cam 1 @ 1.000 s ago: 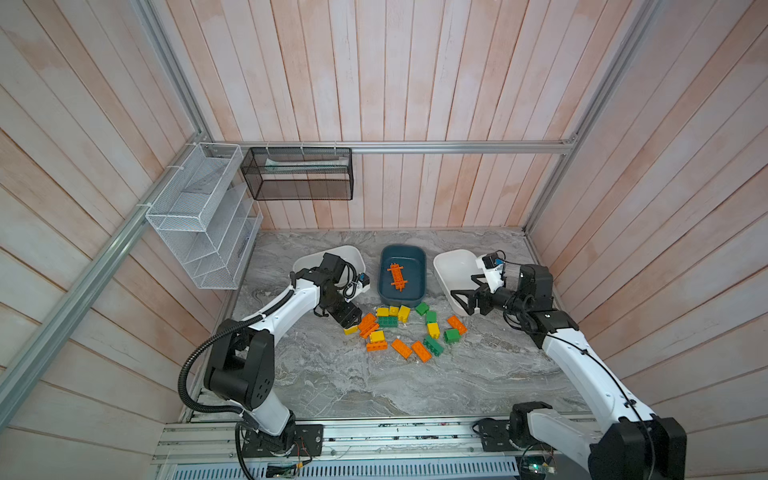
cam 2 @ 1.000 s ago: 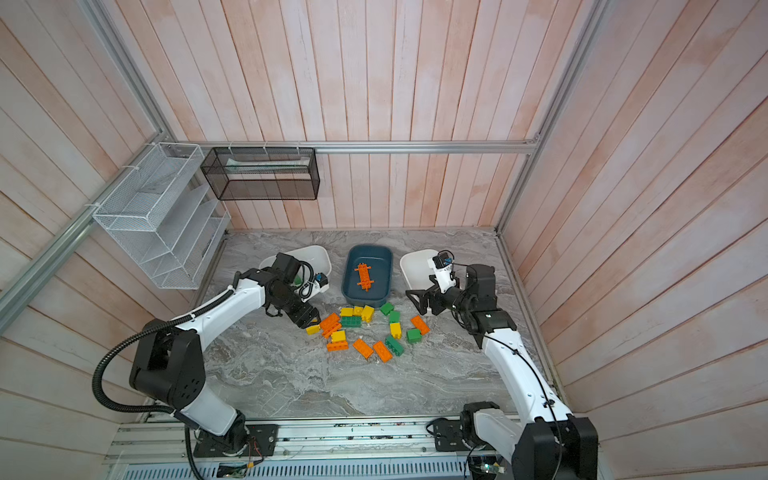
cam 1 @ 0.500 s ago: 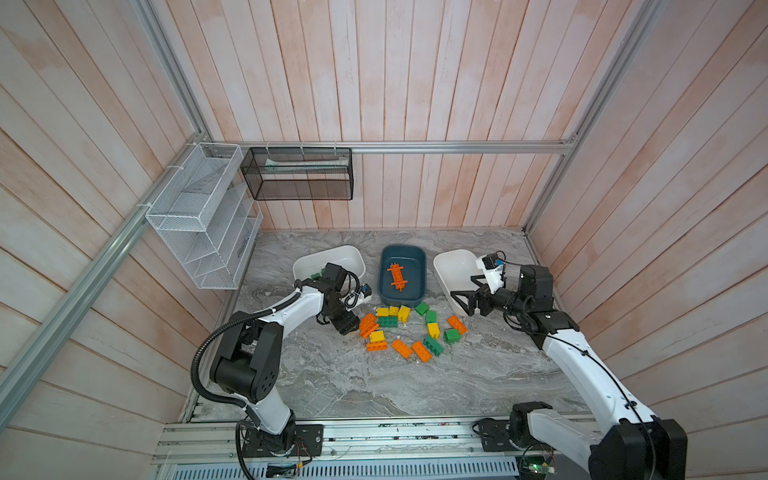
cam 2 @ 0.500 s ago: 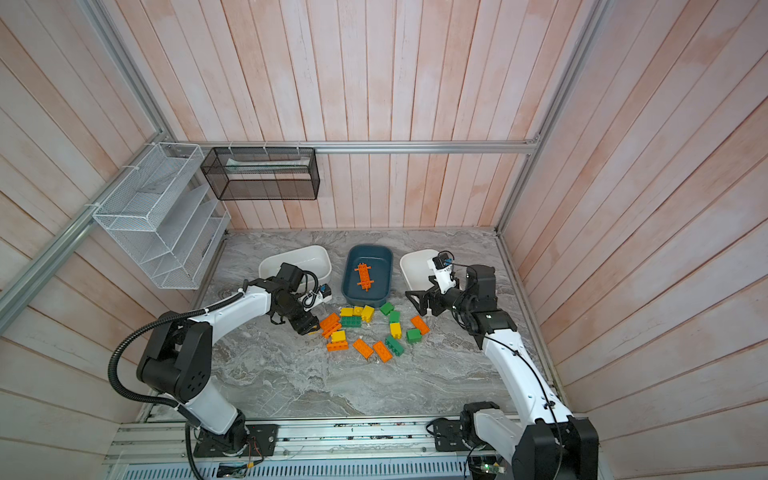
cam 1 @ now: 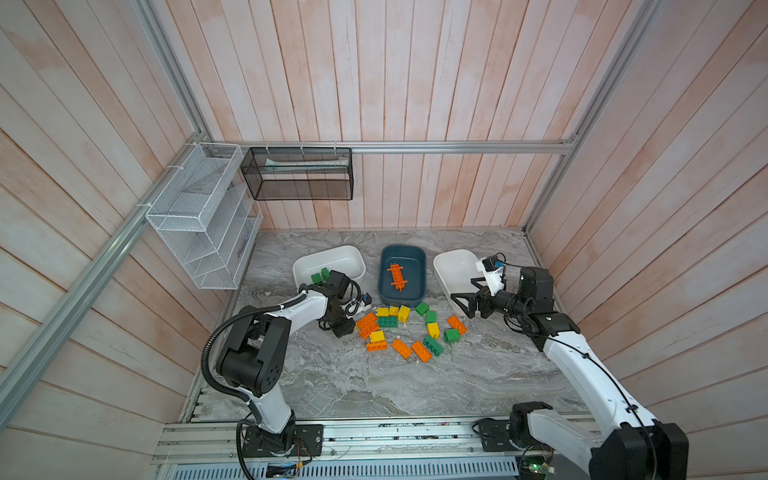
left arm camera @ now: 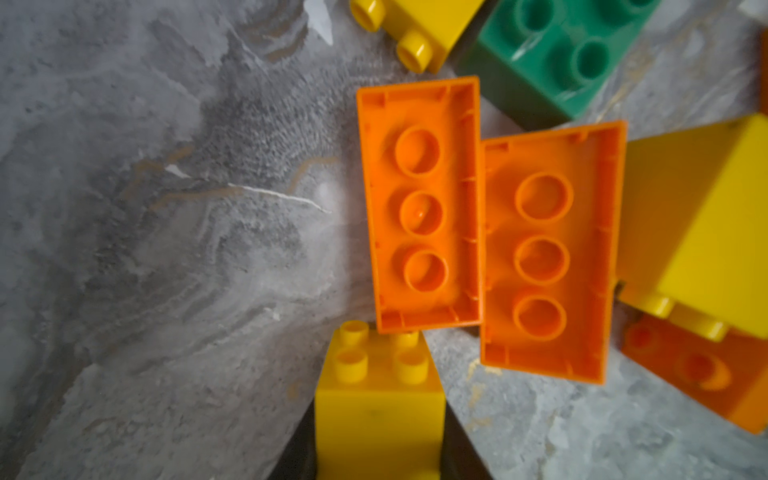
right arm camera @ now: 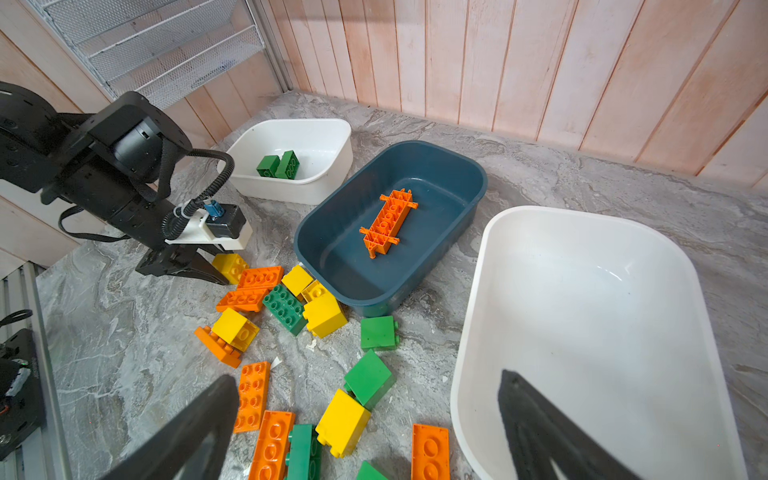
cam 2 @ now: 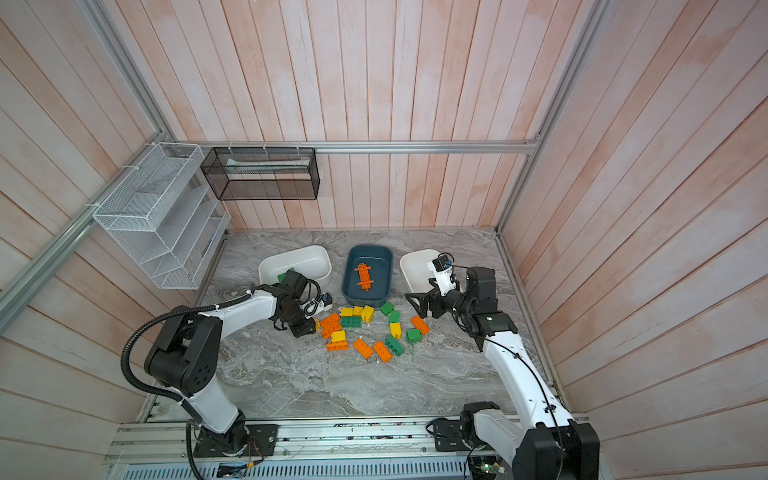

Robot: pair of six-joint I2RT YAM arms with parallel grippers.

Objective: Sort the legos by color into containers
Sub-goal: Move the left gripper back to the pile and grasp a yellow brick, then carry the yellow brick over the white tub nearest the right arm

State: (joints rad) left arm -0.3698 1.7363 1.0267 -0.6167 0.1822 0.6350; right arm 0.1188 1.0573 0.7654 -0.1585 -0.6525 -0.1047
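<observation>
Left arm has dropped lower and come off the left white tub [cam 1: 332,255] since a second ago, and its pincer has gone from spread to narrow. Now the left gripper [cam 1: 345,330] sits low on the marble table [cam 1: 332,382] at the left edge of the legos [cam 1: 399,328], clamped on a yellow brick [left arm camera: 378,399] with a dark finger on either side of it in the left wrist view. Two orange bricks [left arm camera: 419,203] lie studs-down side by side, touching each other, and the nearer one is right up against the yellow one.

Right arm hasn't budged. The right gripper [cam 1: 462,304] hangs with jaws wide apart and nothing between them, at the near edge of the right white tub [cam 1: 451,266].

Sorting so far: two green bricks [right arm camera: 278,165] in the left white tub and one long orange piece [cam 1: 397,277] in the teal tub [cam 1: 388,291]. Everything else is loose on the table in front of the tubs, a mix of orange, yellow and green.
</observation>
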